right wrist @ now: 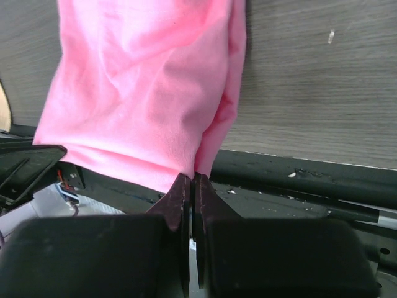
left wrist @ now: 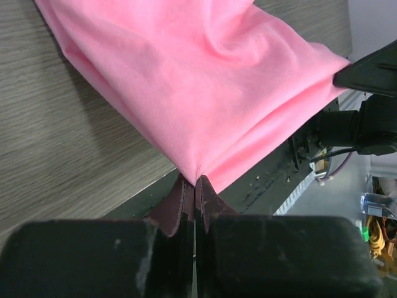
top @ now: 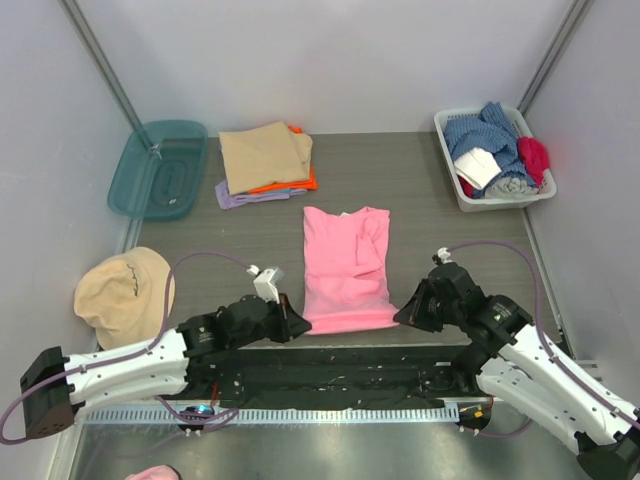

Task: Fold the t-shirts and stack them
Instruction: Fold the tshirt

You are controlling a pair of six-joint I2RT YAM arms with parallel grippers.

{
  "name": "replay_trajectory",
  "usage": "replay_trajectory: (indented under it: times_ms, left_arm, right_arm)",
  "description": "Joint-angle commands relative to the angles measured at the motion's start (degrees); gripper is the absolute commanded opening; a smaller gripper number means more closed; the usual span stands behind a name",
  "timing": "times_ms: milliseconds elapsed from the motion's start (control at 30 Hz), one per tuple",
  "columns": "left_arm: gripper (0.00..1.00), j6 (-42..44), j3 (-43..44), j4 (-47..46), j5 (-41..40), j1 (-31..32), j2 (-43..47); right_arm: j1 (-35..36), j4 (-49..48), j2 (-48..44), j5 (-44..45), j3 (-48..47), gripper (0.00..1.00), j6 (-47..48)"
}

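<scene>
The left gripper (top: 298,325) is closed on the near left corner of the pink shirt (top: 345,270), the right gripper (top: 402,315) on its near right corner. The shirt lies on the desk (top: 430,200), its long axis running away from both arms.

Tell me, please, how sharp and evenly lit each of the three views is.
Top external: sharp and evenly lit, soft shadows only, the pink t-shirt crisp. Left wrist: cloth and table in focus, the left gripper with its dark housing blurred. Right wrist: likewise, the right gripper body soft and dark, shade along the shirt's right fold.
</scene>
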State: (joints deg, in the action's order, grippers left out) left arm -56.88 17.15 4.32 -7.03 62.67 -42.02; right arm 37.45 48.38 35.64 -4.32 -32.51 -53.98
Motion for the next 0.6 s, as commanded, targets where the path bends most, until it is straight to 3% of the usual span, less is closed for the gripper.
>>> replay_trajectory:
  times_ms: [0, 333, 567]
  left_arm:
    - [0.00, 3.0, 7.9, 6.7, -5.6, 0.1, -1.8]
    - [0.00, 7.7, 14.3, 5.9, -11.3, -0.3, -7.8]
    - [0.00, 13.9, 19.6, 4.0, -10.6, -3.6, -13.4]
  right_arm:
    - [0.1, 1.1, 0.6, 7.0, -6.1, 0.01, 1.6]
    - [0.0, -8.9, 7.3, 10.3, -9.8, 0.01, 5.3]
    - [0.0, -15.5, 14.3, 11.8, -12.7, 0.01, 7.6]
